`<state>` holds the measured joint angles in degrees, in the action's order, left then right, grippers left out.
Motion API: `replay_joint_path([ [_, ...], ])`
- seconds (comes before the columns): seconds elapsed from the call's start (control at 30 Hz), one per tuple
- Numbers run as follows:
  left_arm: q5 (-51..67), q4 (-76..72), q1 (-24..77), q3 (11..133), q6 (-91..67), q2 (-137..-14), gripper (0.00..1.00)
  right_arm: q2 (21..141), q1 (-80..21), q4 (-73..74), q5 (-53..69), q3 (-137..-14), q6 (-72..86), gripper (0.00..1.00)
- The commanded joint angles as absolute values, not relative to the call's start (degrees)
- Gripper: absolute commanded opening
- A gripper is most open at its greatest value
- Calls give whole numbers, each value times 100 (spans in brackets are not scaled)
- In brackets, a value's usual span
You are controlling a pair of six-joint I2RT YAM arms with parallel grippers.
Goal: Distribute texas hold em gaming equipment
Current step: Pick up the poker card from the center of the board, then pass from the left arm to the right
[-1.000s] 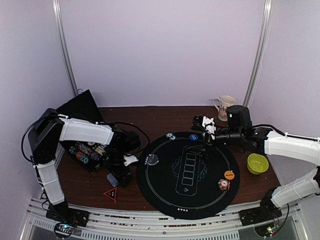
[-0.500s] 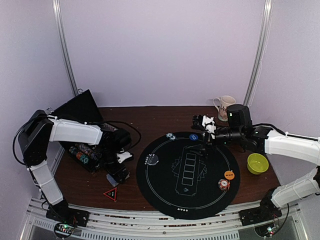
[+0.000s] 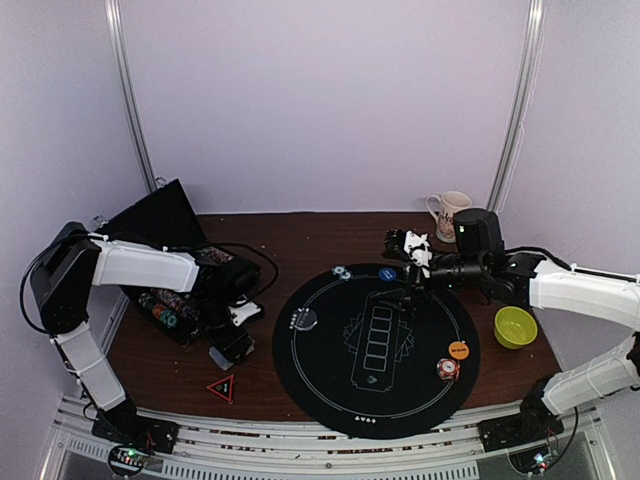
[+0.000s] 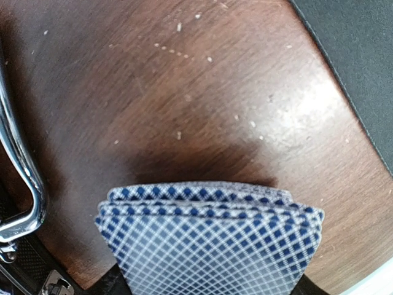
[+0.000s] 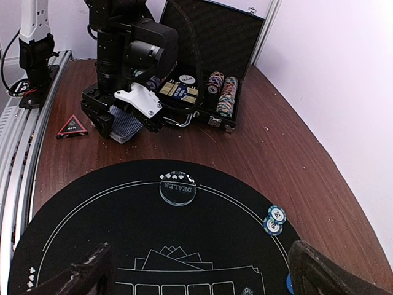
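A deck of blue-checked playing cards (image 4: 209, 239) lies on the brown table left of the round black mat (image 3: 330, 390). My left gripper (image 4: 209, 286) is shut on the deck's two side edges; the same deck (image 5: 126, 126) shows under that gripper in the right wrist view. On the mat lie a clear dealer button (image 5: 178, 187), two blue-edged chips (image 5: 274, 220), a blue button (image 3: 387, 273), an orange button (image 3: 458, 350) and a small chip stack (image 3: 448, 369). My right gripper (image 5: 202, 276) hovers open over the mat's far side, holding nothing.
An open black case (image 5: 209, 80) with rows of chips stands at the table's left, just behind the left gripper. A red triangle marker (image 3: 222, 388) lies near the front edge. A green bowl (image 3: 515, 327) and a patterned mug (image 3: 447, 213) stand on the right.
The left arm has drawn a little to the left and its jaws have narrowed onto the deck. The right arm has stayed still.
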<state>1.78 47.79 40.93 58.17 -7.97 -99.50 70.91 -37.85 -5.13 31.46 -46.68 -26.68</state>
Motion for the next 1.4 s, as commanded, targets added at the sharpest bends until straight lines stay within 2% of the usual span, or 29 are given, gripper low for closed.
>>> replay_joint_path([
  [0.0,609,4805,4116,5634,-770,-10216,65,7041,-3789,-667,2869,-4850,-2370,100],
  [0.17,193,4780,4182,5959,-826,-10005,61,7122,-3747,-907,1758,-5142,-1181,100],
  [0.27,-197,4989,4367,6442,-663,-9856,61,7269,-3516,-784,1688,-5537,-350,100],
  [0.37,-615,5451,4589,7015,-442,-9869,61,7607,-3202,-427,1962,-6072,500,100],
  [0.5,-881,5950,4830,7726,-156,-10056,60,8039,-2637,-187,2899,-6620,1613,100],
  [0.7,-823,6317,5132,8718,468,-10183,60,8507,-2576,-186,3065,-6662,2323,100],
  [0.8,-742,6454,5221,9021,626,-10233,60,8862,-2593,-634,3553,-6550,3333,96],
  [1.17,-862,6486,5275,9423,748,-10256,59,10774,-3652,-1609,4883,-7195,4717,75],
  [1.27,-882,6486,5273,9452,734,-10249,59,11032,-3927,-1867,5101,-7360,4774,74],
  [1.37,-909,6491,5273,9424,713,-10231,59,11266,-4037,-3103,5571,-7182,5609,75],
])
